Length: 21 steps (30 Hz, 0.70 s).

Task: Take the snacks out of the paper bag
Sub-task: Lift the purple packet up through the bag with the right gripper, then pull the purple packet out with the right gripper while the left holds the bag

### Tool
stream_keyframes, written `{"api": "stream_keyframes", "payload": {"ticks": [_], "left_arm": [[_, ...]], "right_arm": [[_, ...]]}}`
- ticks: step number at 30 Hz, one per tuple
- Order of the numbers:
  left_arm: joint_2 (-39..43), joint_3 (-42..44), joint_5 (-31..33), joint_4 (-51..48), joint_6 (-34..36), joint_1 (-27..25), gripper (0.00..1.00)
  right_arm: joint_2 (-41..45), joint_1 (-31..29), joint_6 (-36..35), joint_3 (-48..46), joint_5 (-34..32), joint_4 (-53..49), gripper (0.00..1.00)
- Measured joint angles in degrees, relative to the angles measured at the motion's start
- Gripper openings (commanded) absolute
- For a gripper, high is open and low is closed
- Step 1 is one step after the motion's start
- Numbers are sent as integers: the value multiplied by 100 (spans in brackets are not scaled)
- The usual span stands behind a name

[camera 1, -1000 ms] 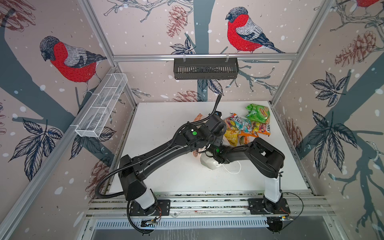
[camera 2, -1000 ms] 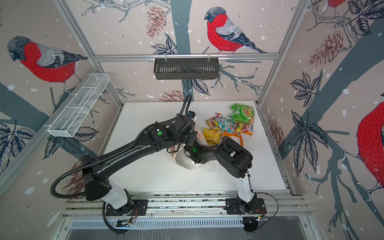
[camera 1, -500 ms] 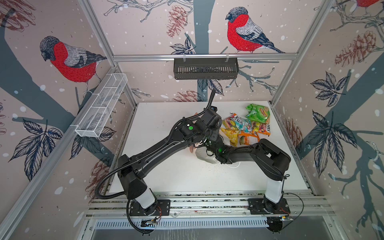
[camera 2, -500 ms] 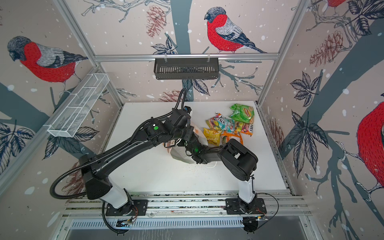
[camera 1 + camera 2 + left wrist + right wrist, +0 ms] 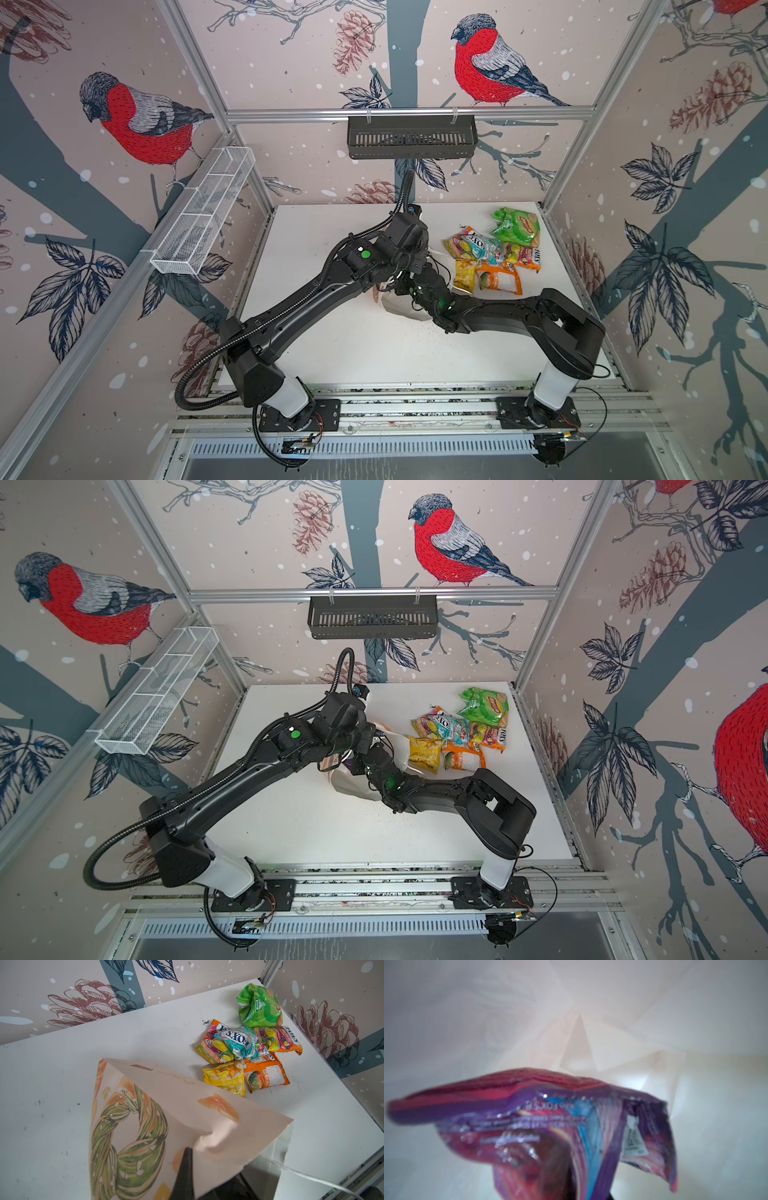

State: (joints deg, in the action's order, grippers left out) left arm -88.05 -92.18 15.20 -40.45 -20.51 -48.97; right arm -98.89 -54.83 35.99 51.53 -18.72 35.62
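The paper bag (image 5: pixel 351 786) lay tipped near the middle of the table (image 5: pixel 316 825), its mouth turned toward about 4 o'clock and its long axis running roughly 10 to 4, though my arms hid much of it. My right gripper (image 5: pixel 361 764), forearm stretched low from 4 o'clock, sat inside that mouth, clamped on the purple packet (image 5: pixel 571 1126). My left gripper (image 5: pixel 188 1153), reaching from 7 o'clock, pinched the bag's wall tight, and the other snacks (image 5: pixel 490 257) lay heaped at 2 o'clock.

bright even light, right wrist view blurred
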Motion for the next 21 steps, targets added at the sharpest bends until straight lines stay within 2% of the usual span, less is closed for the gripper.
{"api": "stream_keyframes", "payload": {"ticks": [10, 21], "left_arm": [[409, 407, 37, 260, 103, 407, 0], [358, 372, 81, 286, 144, 739, 0]], "right_arm": [[859, -448, -474, 74, -857, -645, 0], [1637, -721, -782, 83, -1384, -1215, 0]]}}
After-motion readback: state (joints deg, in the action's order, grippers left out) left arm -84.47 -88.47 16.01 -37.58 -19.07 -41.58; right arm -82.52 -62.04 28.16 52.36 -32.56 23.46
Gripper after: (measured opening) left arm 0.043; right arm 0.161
